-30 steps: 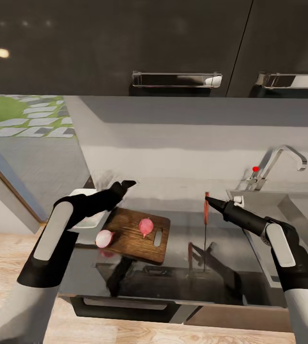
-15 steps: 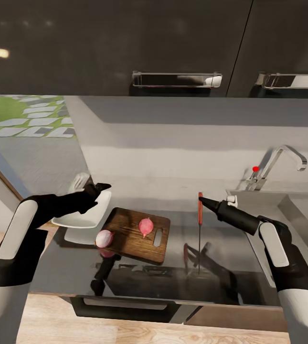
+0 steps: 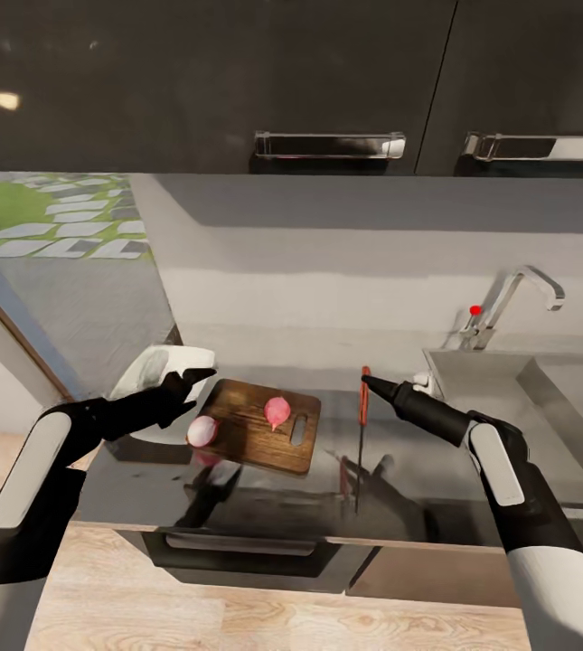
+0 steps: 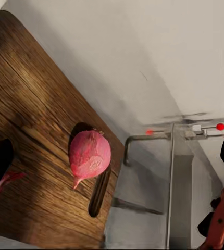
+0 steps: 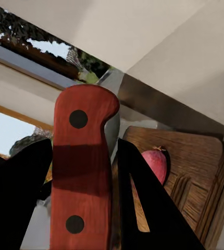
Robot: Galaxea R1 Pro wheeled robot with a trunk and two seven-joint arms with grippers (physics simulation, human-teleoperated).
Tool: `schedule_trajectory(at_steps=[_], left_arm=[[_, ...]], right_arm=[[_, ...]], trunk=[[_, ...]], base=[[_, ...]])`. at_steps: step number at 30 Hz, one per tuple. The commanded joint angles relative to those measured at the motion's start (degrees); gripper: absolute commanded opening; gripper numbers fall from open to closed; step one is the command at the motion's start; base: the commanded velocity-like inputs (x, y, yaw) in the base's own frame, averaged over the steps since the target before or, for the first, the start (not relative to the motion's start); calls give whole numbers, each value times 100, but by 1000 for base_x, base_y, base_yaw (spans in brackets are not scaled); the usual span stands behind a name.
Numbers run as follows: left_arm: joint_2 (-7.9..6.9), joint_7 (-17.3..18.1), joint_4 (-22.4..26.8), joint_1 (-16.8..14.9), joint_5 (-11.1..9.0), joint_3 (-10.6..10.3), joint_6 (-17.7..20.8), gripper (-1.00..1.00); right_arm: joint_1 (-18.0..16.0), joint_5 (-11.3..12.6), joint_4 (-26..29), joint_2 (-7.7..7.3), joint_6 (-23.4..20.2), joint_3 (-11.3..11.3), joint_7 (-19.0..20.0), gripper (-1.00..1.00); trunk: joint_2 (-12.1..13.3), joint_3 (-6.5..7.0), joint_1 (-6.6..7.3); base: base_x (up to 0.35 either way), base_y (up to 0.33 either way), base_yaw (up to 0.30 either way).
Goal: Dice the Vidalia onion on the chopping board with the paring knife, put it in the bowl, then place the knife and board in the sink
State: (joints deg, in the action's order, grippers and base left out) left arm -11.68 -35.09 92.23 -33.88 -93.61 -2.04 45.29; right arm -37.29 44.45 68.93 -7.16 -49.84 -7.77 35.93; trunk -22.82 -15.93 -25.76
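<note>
Head view shows the right end effector closed on the red handle of the paring knife, which is held level over the glossy grey tabletop, between the chopping board and the sink. The dark blade tip sits well above the reflective surface. The right wrist view confirms the grip, with both black fingers pressed against the sides of the riveted red handle. One half of the Vidalia onion lies on the board beside its oblong handle slot, and a second half rests at the board's left edge. In the left wrist view the half on the board lies just beside that slot. The left end effector hovers above the board's left end, in front of the white bowl that stands at the tabletop's left end; whether its fingers are parted or together cannot be told. A chrome tap with a red knob rises behind the sink.
</note>
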Motion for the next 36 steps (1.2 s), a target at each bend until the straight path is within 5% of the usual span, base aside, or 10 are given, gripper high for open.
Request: schedule_trajectory(at_steps=[1, 15, 19, 22, 36], left_arm=[[2, 18, 6, 132, -64, 31, -13, 100], [-8, 83, -3, 587, 60, 98, -59, 100], [-12, 97, -11, 592, 607, 113, -73, 100], [-4, 118, -23, 593, 797, 111, -79, 100], [51, 142, -108, 584, 885, 56, -107, 100]], right_arm=[[-6, 3, -60, 6, -1, 19, 9, -100], [-6, 2, -165, 13, 53, 60, 0, -100], [-6, 4, -109, 13, 53, 39, 8, -100], [-6, 9, -93, 4, 53, 33, 17, -100], [34, 13, -38, -55, 191, -11, 42, -100]], trunk=[[-11, -10, -3], [-11, -10, -3], [-11, -10, -3], [-11, -10, -3], [-11, -10, -3]], base=[[-4, 0, 0], [-1, 0, 0], [0, 0, 0], [0, 0, 0], [0, 0, 0]])
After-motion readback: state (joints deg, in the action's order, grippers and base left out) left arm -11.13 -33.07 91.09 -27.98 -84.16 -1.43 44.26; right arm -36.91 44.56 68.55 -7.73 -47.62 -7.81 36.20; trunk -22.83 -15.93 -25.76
